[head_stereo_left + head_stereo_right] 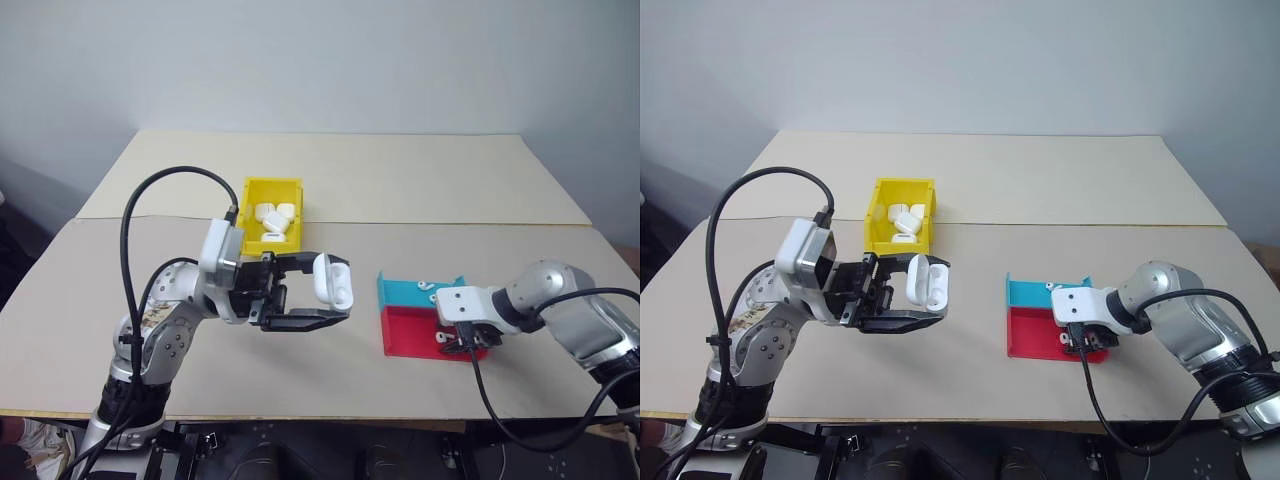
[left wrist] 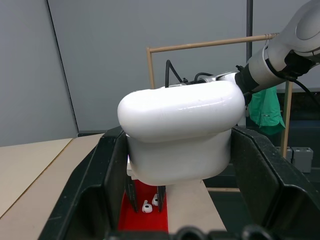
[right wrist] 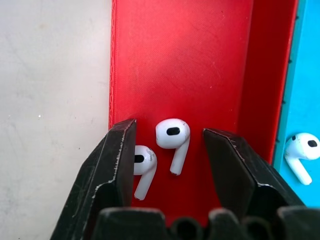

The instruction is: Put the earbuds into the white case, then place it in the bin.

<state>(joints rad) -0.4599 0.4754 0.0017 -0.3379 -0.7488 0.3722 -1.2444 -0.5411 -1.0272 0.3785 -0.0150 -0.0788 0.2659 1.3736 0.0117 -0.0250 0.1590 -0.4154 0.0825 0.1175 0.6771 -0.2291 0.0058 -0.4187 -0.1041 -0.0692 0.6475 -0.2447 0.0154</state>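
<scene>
The right gripper (image 3: 170,150) points down into the red tray (image 3: 190,60), its two black fingers (image 3: 112,165) standing apart with a gap between them and their tips at the tray floor. One earbud (image 3: 172,137) lies in that gap, not touched by either finger. A second earbud (image 3: 144,167) lies just beside it, partly tucked behind the inner edge of one finger. Past the other finger, over the red tray's wall, a third earbud (image 3: 300,150) lies in the teal tray (image 3: 310,75). In the head views the two trays sit side by side and touching on the table (image 1: 400,190), the teal one farther from the robot.

The left gripper (image 1: 310,290) is held above the table, pointing toward the robot's right, well apart from the trays. Its fingers (image 2: 95,190) clamp the white case (image 2: 180,130) between them, one finger on each side of its body. The case's lid (image 1: 324,275) is flipped open, so the wells in its body (image 1: 340,285) face the right arm.

Behind the left gripper, farther from the robot, stands the yellow bin (image 1: 271,190). Several white cases (image 1: 273,218) like the held one lie inside it.
</scene>
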